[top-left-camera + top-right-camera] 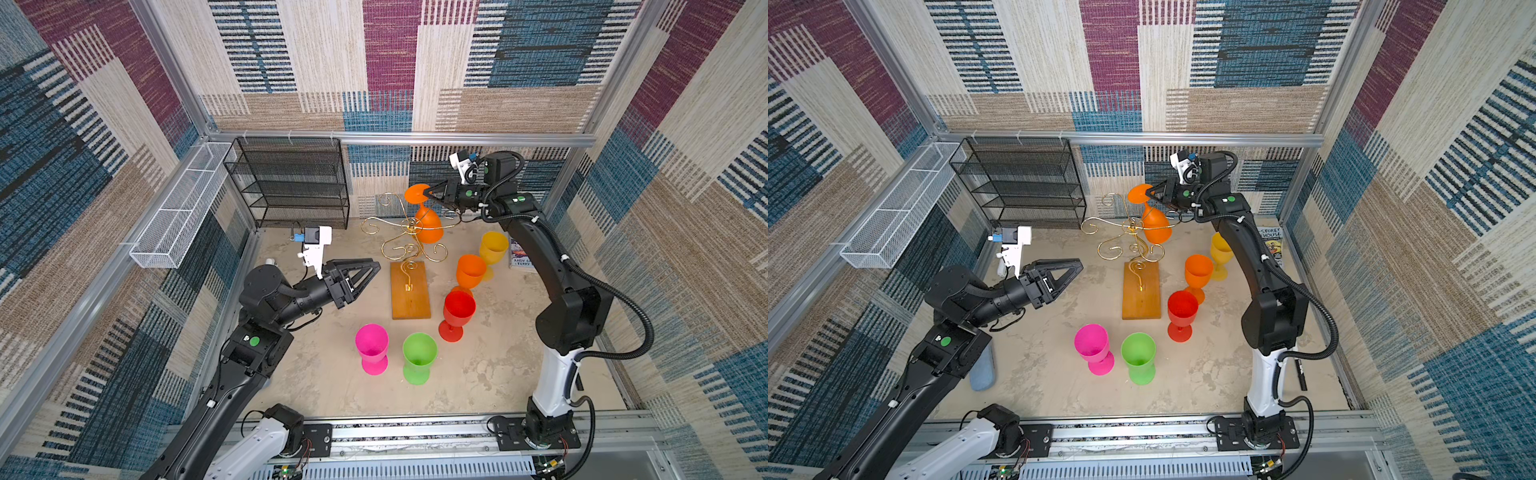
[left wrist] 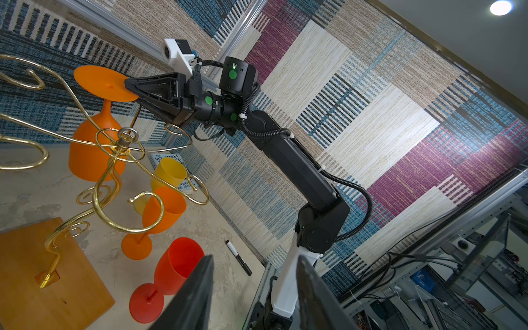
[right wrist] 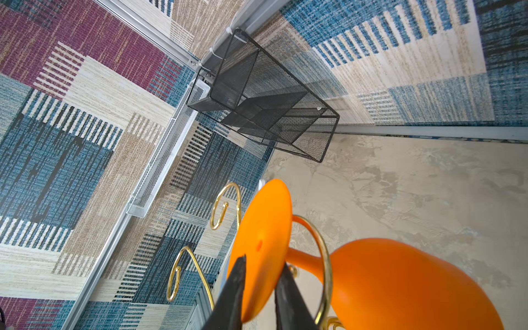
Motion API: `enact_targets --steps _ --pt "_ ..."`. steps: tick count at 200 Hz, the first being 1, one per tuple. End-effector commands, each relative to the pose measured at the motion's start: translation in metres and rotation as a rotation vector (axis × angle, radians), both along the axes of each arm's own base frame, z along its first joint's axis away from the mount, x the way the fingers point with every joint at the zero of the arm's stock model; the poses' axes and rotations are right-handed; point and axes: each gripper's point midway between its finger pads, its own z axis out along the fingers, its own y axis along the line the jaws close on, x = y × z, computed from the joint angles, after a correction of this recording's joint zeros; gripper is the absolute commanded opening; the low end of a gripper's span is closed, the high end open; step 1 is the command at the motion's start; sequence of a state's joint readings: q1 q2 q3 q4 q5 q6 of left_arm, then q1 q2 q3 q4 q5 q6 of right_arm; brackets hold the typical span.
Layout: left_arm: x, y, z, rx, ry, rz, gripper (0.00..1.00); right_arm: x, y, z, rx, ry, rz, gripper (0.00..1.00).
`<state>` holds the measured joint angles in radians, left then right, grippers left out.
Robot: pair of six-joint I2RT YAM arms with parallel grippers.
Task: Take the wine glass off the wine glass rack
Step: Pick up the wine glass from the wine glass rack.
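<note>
Right gripper (image 3: 261, 291) has its two dark fingers (image 3: 237, 285) drawn narrow over the rim of the foot of the wine glass (image 1: 430, 228), one on each side of the flat orange disc. In the right wrist view they are still closing on it, and nothing else is in the jaws. The orange glass hangs upside down on the wine glass rack (image 2: 125, 140), foot uppermost and bowl mouth-down, on the far side of the central post, with its stem passing through a curled gold scroll arm. The rack's post rises from a rectangular wooden base (image 1: 409, 299) that lies flat on the mottled table (image 1: 332, 395), near the middle.

Five more glasses stand upright on the table. An orange glass (image 1: 471, 270) and a yellow glass (image 1: 493, 247) are just right of the base, a red glass (image 1: 458, 309) is nearer the front, and a pink glass (image 1: 372, 343) and a green glass (image 1: 419, 353) stand side by side in front of the base.

Left gripper (image 2: 254, 260) hangs above the table on the rack's left, well apart from it — its fingers are parted with a clear gap between them, and they hold nothing.

Against the back wall stands a black mesh shelf (image 1: 291, 183), and a white wire basket (image 1: 178, 208) is fixed along the left wall. A book (image 1: 519, 253) lies by the right wall, partly behind the right arm.
</note>
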<state>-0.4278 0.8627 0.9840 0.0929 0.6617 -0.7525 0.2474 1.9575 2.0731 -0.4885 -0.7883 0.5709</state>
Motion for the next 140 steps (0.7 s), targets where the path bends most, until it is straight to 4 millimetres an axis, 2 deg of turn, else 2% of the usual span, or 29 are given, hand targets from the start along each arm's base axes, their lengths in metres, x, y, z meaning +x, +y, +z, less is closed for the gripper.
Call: enact_targets --steps 1,42,77,140 --pt "-0.003 -0.001 0.008 -0.003 -0.050 -0.013 0.49 0.002 -0.002 -0.001 -0.015 -0.002 -0.015 0.17" --pt "-0.004 -0.001 0.007 -0.002 -0.049 -0.016 0.49 0.002 -0.003 0.000 -0.014 0.001 -0.026 0.09" --pt "-0.005 0.000 0.007 -0.002 -0.049 -0.015 0.49 -0.003 -0.001 0.012 0.025 -0.004 -0.017 0.00" --pt "-0.006 0.001 0.004 0.002 -0.047 -0.011 0.49 -0.008 0.000 0.037 0.090 -0.022 -0.002 0.00"
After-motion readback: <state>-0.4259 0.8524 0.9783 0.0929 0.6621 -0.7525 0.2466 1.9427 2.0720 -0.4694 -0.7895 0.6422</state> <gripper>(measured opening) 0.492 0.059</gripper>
